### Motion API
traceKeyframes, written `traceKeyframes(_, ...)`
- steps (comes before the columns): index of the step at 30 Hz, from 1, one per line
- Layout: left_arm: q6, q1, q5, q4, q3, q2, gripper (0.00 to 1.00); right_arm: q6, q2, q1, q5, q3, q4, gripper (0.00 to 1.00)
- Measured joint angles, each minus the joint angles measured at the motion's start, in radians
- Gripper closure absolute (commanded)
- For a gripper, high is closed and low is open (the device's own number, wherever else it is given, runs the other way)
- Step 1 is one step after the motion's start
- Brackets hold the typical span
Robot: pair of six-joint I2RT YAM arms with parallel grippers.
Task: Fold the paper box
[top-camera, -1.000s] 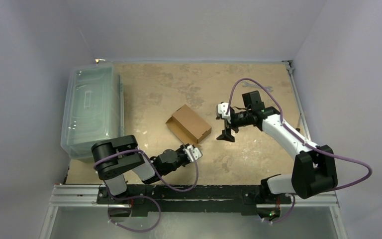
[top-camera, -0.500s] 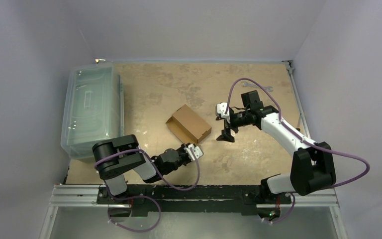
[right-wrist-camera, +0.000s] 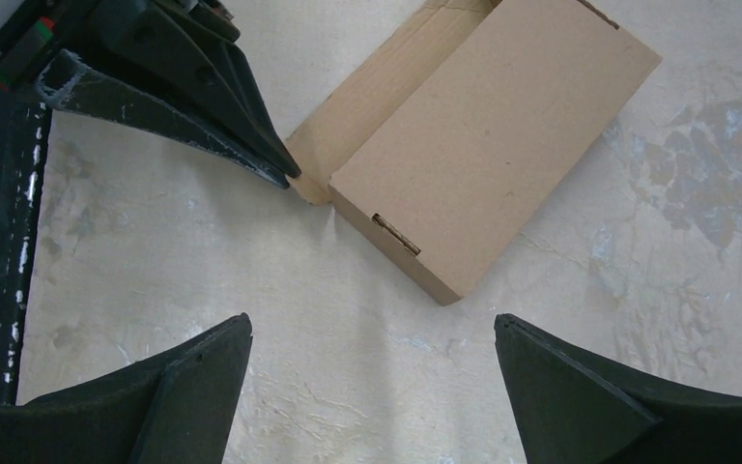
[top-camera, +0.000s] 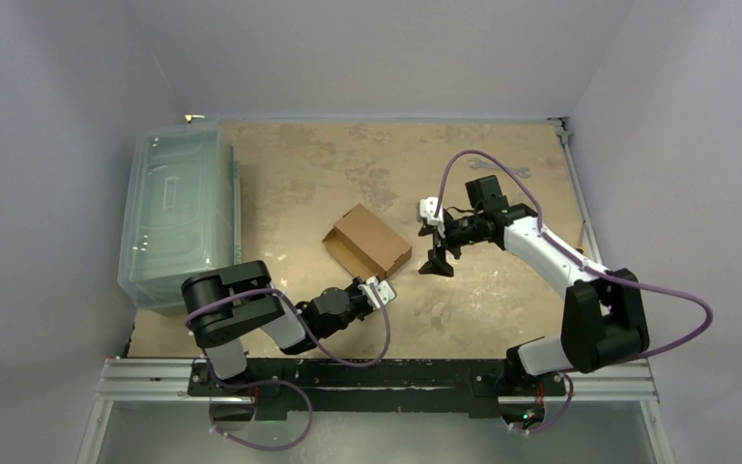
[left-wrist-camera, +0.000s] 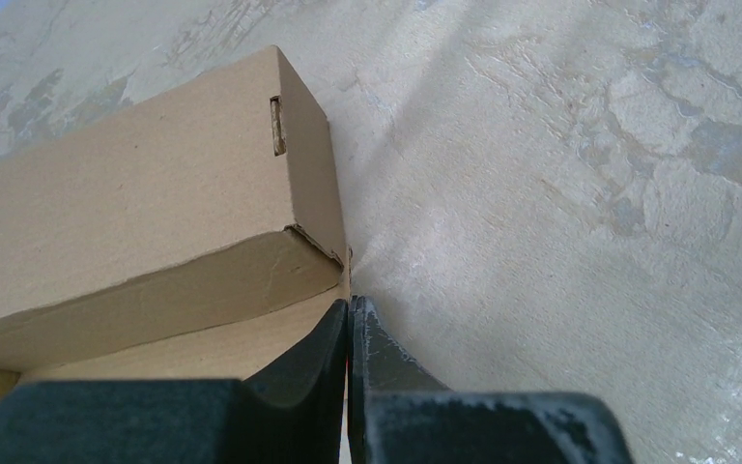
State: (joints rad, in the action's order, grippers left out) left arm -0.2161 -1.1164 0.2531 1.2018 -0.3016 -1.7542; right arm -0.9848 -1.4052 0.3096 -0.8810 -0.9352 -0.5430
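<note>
The left gripper [left-wrist-camera: 350, 307] is pinched shut at the near corner of the box [left-wrist-camera: 135, 222]. The right gripper [right-wrist-camera: 372, 321] is spread wide and holds nothing, right of it.

My top camera looks down from above and behind the arm bases, taking in the whole table [top-camera: 299, 164]. The left wrist camera sits low and very close against the paper box [left-wrist-camera: 135, 193] — the right wrist looks down on it from farther off. All three share the box.

Paper box [top-camera: 367, 240] on table [top-camera: 328, 164], bin [top-camera: 169, 213] to its left, left fingers [left-wrist-camera: 290, 387] at its near corner.
</note>
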Motion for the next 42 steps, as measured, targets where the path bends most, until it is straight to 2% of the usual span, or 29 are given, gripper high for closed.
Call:
traceKeyframes(7,0.035,0.000,0.024,0.000,0.000,0.000,1.00,0.200,-0.063,0.004,-0.003,-0.002,0.102,0.03)
traceKeyframes(17,0.076,-0.003,0.059,0.003,0.001,0.000,1.00,0.700,-0.077,0.004,0.034,0.038,0.445,0.05)
traceKeyframes(24,0.093,-0.003,0.072,0.003,0.002,0.000,1.00,0.956,-0.206,0.004,0.054,0.044,0.571,0.10)
traceKeyframes(31,0.106,-0.002,0.077,-0.009,0.002,0.009,1.00,1.089,-0.242,0.004,0.082,0.050,0.615,0.18)
traceKeyframes(42,0.143,0.017,0.075,-0.036,0.002,0.030,1.00,1.138,-0.317,0.004,0.107,0.050,0.610,0.26)
